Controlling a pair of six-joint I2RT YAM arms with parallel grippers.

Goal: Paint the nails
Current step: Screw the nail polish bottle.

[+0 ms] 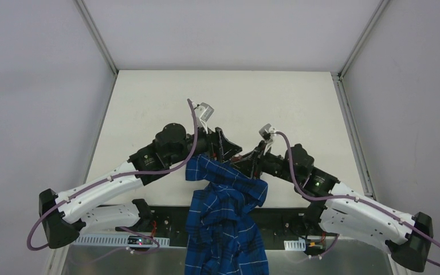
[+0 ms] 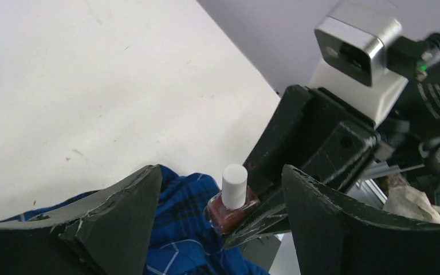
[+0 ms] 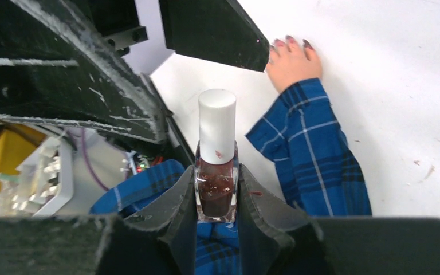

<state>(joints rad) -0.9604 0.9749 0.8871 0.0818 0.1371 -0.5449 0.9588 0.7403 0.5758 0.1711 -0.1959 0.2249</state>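
From above, left gripper [image 1: 222, 148] and right gripper [image 1: 252, 161] meet over the plaid sleeve [image 1: 223, 195]; left wrist: jaws wide, straddling the white cap [image 2: 234, 184], probably to unscrew it; right wrist: jaws clamp the polish bottle [image 3: 216, 192] upright, steadying it; nails [image 3: 291, 41] wait beyond on the table [image 3: 389, 69].

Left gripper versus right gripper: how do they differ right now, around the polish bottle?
The left gripper is open, its fingers spread wide and clear of everything; the right gripper is shut on the polish bottle. The left gripper flanks the white cap end; the right gripper clamps the dark-red glass body. Both are black two-finger grippers meeting at that bottle, above the blue plaid sleeve.
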